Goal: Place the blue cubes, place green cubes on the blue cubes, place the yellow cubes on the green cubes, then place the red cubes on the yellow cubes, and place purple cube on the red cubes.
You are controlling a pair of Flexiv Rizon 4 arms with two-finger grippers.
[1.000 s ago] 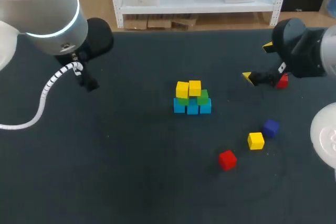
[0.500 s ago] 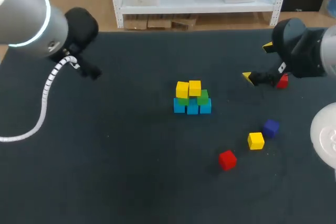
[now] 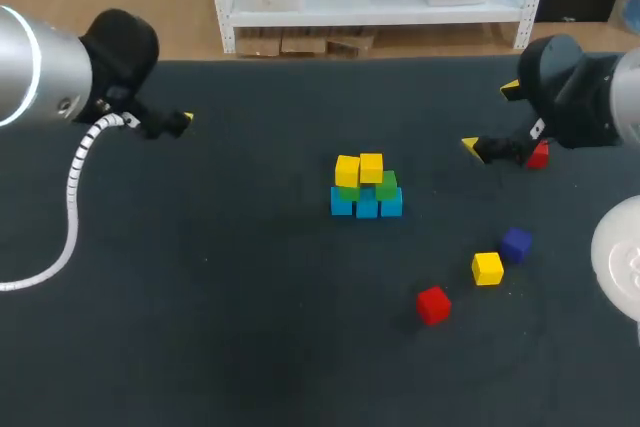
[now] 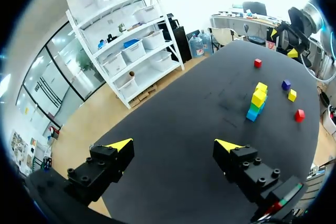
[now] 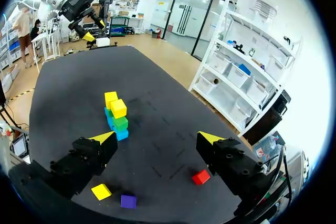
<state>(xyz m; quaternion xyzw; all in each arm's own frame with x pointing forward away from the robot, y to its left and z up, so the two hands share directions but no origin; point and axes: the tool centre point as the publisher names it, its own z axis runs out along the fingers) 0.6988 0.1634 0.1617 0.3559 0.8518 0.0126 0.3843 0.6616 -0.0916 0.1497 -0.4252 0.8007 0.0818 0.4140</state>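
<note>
Left tool wide, empty, over the far-left part of the dark desk. Right tool wide, empty, with a small red cube just beside one finger. Mid-desk stack: blue cubes, then green cubes, then two yellow cubes on top. Loose on the desk: single yellow cube, purple cube, second red cube.

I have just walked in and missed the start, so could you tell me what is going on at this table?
The robot is partway through stacking cubes in the middle: blue cubes at the bottom, green cubes on them, two yellow cubes on top. Neither tool holds anything: the left tool is open at the far left, the right tool open at the far right beside a red cube. A second red cube, a loose yellow cube and a purple cube lie unstacked.
</note>
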